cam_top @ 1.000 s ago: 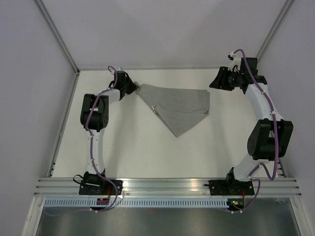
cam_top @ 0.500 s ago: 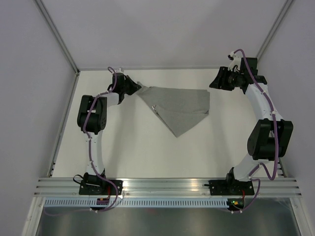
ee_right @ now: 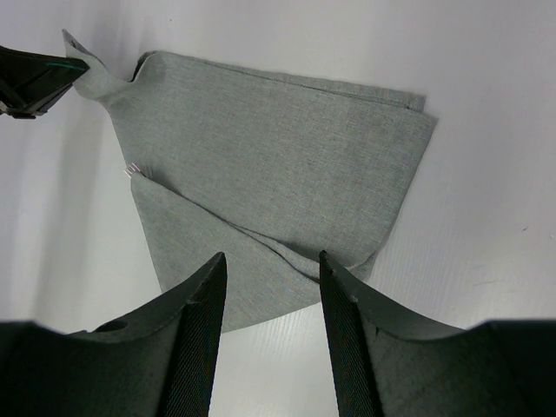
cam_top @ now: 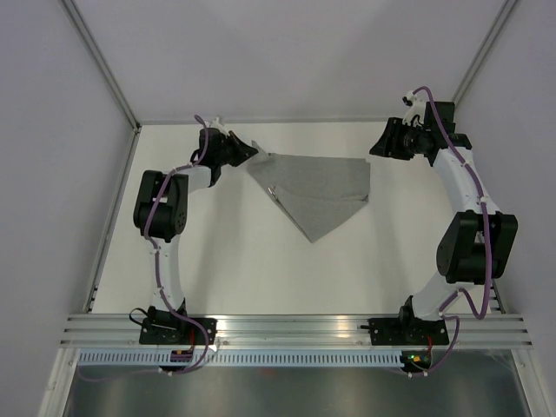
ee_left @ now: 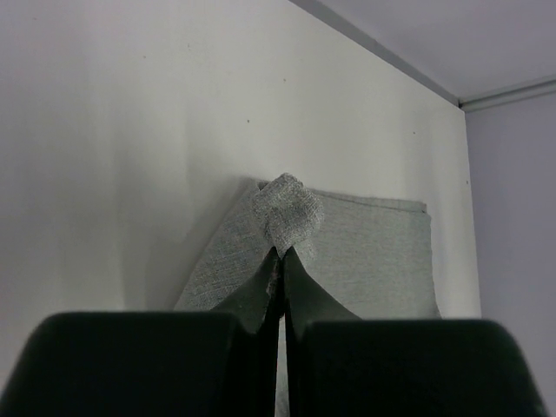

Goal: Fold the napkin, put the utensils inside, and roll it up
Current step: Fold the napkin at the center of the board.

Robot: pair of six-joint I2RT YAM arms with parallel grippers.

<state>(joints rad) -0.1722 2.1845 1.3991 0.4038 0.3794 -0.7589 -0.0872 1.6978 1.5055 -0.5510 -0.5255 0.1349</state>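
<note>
The grey napkin (cam_top: 317, 187) lies folded on the white table, a pointed flap towards the near side. My left gripper (cam_top: 250, 153) is shut on its far-left corner, which bunches up above the closed fingertips in the left wrist view (ee_left: 283, 252). A small silvery bit, seemingly the fork's tines (cam_top: 272, 191), peeks out at the napkin's left fold edge; it also shows in the right wrist view (ee_right: 132, 170). The pink handle is hidden. My right gripper (cam_top: 375, 148) is open and empty, held above the table just right of the napkin (ee_right: 278, 156).
The table's far edge meets the back wall just behind the napkin and both grippers. Side walls stand left and right. The left gripper's black fingers (ee_right: 39, 78) show at the top left of the right wrist view.
My left gripper has moved a little up and to the right with the napkin's corner. The right arm has not moved.
</note>
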